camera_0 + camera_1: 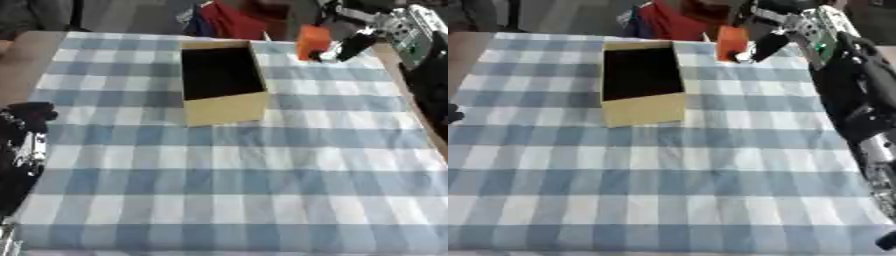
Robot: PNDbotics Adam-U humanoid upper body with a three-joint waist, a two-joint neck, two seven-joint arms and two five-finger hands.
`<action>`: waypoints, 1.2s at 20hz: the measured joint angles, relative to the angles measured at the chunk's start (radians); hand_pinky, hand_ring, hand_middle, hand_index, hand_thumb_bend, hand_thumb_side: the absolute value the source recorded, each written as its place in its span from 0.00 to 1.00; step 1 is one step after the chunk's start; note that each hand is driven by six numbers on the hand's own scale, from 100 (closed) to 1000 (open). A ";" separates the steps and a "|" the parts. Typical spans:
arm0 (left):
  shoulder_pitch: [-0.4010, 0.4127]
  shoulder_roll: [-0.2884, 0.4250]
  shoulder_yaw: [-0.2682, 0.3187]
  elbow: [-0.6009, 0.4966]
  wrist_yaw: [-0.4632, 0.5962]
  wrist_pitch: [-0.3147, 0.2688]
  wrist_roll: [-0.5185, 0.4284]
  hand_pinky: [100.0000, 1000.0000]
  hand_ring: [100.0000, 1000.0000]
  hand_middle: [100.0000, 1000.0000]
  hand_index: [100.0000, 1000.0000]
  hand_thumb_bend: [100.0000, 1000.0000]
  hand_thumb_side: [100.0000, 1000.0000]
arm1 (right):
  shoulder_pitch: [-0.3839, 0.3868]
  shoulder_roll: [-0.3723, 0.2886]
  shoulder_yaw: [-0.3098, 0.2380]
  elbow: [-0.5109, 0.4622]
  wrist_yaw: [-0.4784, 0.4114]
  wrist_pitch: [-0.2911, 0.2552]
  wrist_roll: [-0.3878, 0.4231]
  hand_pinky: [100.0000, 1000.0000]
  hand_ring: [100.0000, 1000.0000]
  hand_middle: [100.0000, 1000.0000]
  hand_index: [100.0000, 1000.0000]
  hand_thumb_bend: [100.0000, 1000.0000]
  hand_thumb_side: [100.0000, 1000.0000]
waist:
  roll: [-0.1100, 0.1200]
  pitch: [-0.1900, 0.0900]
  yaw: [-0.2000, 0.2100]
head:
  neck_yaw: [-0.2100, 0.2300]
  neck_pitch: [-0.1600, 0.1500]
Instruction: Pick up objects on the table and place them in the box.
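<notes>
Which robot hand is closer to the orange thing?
Right. The right hand is right beside the orange thing at the far edge, seemingly holding it. The left hand rests far off at the table's left edge.

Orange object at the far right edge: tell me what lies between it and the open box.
Nothing visible does. The orange object sits at the right hand, to the right of the box. Only bare checked tablecloth shows between them, and the box's dark opening faces up, unobstructed.
</notes>
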 measured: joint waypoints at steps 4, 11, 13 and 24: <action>-0.007 0.000 -0.012 0.000 0.006 -0.001 -0.013 0.84 0.68 0.63 0.69 0.00 0.56 | -0.035 0.067 -0.020 0.024 0.086 0.031 -0.031 0.75 0.80 0.72 0.63 0.21 0.36 | 0.002 0.004 0.027 | -0.034 0.000; -0.010 0.000 -0.023 0.000 0.013 0.000 -0.028 0.84 0.69 0.63 0.69 0.00 0.56 | -0.042 0.168 -0.047 0.031 0.196 0.078 -0.053 0.76 0.81 0.75 0.76 0.26 0.36 | 0.006 0.010 0.058 | -0.069 0.000; -0.010 0.000 -0.026 0.000 0.014 0.000 -0.030 0.84 0.69 0.63 0.69 0.00 0.56 | -0.041 0.186 -0.050 0.031 0.221 0.084 -0.055 0.76 0.81 0.76 0.84 0.39 0.32 | 0.007 0.011 0.061 | -0.072 0.000; -0.012 -0.001 -0.028 0.000 0.017 -0.001 -0.031 0.84 0.69 0.63 0.69 0.00 0.56 | -0.018 0.225 -0.056 0.007 0.345 0.095 -0.074 0.77 0.82 0.82 0.99 0.70 0.34 | 0.013 0.015 0.064 | -0.078 0.000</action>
